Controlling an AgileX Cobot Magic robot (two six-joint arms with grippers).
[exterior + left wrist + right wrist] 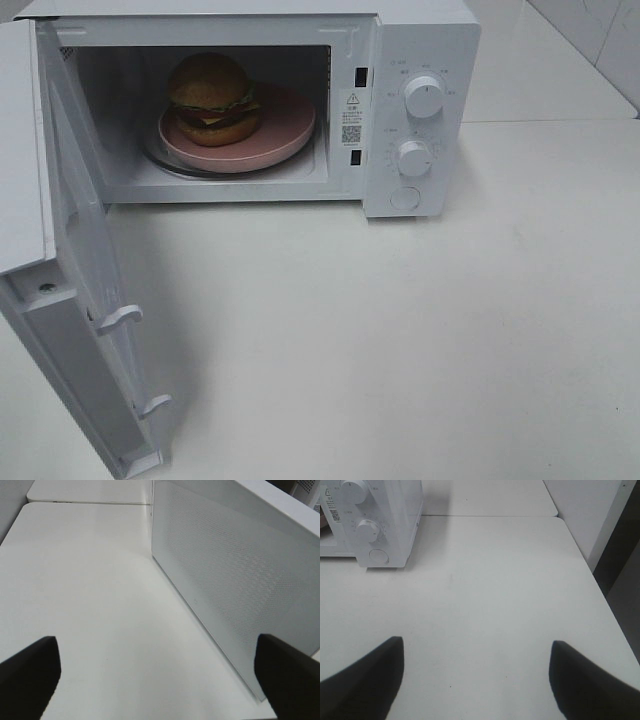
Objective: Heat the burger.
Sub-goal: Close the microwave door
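Observation:
The burger point(212, 97), with its brown bun, lettuce and cheese, sits on a round pink plate point(285, 130) inside the white microwave point(420, 30). The microwave door point(85, 270) stands swung wide open toward the front left. Neither arm shows in the exterior high view. My left gripper point(157, 677) is open with nothing between its dark fingers, and the outer face of the door point(235, 570) lies just ahead of it. My right gripper point(475, 680) is open and empty over bare table, well short of the microwave's control panel point(370, 525).
Two round knobs point(424, 98) and a button point(405, 198) sit on the microwave's right panel. The white table point(400, 350) stretches in front; its right edge point(600, 590) drops off beside a white wall.

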